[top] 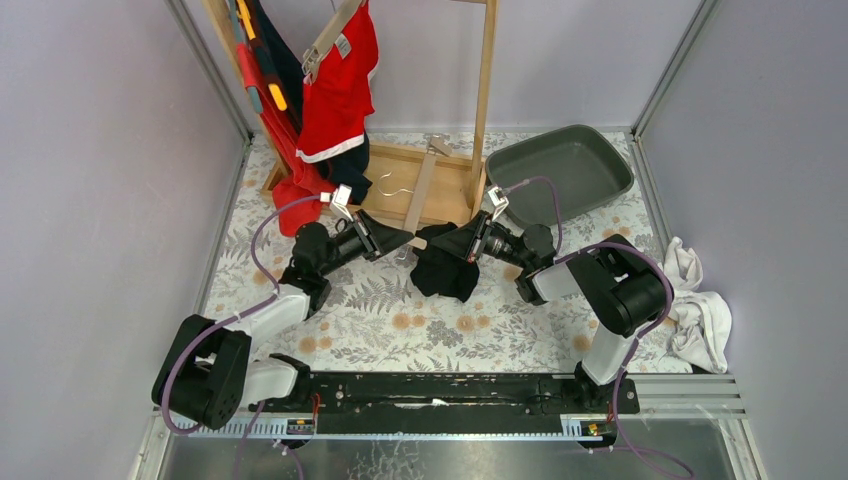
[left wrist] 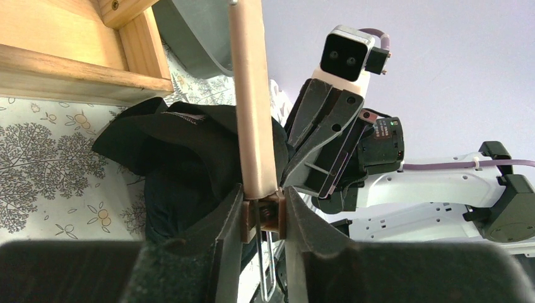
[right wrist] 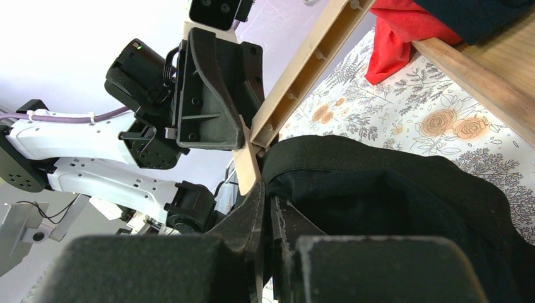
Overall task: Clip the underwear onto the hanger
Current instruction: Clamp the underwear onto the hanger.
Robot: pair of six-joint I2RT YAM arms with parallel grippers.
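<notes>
Two arms: the left gripper (top: 400, 241) and the right gripper (top: 447, 244) are meeting nose to nose in the middle of the flowery table (top: 400, 322).
Top view only: it is showing a wooden rack (top: 487, 100) with red clothes (top: 340, 90) hanging on it, a grey tray (top: 565, 170), and a white cloth (top: 700, 315) lying at the right side.
Left wrist view only: it is showing the small clip (left wrist: 262, 214) at the end of the hanger (left wrist: 251, 95), with a wire loop (left wrist: 268, 278) poking out below it.
Right wrist view only: it is showing the edge of the underwear (right wrist: 391, 196) going in between that arm's own fingers.
Underwear: it is black and soft, and it is hanging in a bunched lump under the right gripper, touching the hanger's near end.
Hanger: it is a long bar of pale wood, reaching from the rack's base out to the two grippers.
Left gripper: it is starting to let go of the clip, with both fingers touching it and only a small gap between them.
Right gripper: it is pinching a fold of the underwear, with the fingers almost together, and holding it right beside the clip.
Not showing: whether the cloth is sitting inside the clip.
</notes>
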